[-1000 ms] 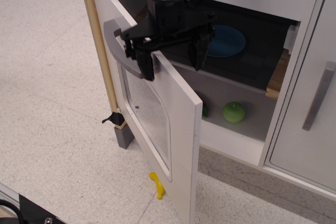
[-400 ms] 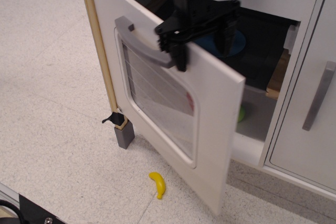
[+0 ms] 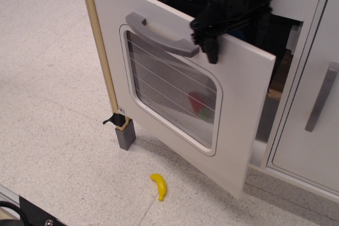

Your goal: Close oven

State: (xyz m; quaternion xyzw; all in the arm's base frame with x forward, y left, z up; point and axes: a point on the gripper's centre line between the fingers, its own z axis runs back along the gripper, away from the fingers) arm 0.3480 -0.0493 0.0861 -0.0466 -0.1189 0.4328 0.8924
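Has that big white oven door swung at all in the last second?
Yes. The oven door has swung right, toward shut; its free edge now sits much nearer the narrow cabinet door, with a gap remaining.

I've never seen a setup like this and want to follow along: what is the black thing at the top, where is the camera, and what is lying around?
One camera looks down from above at a white toy kitchen. The black thing is a robot arm's gripper, its fingers open astride the top edge of the oven door, holding nothing. The door, with a grey handle and a clear window, stands partly open. Something red and green shows through the window. On the floor lies a yellow toy banana. At right is a narrow cabinet door.
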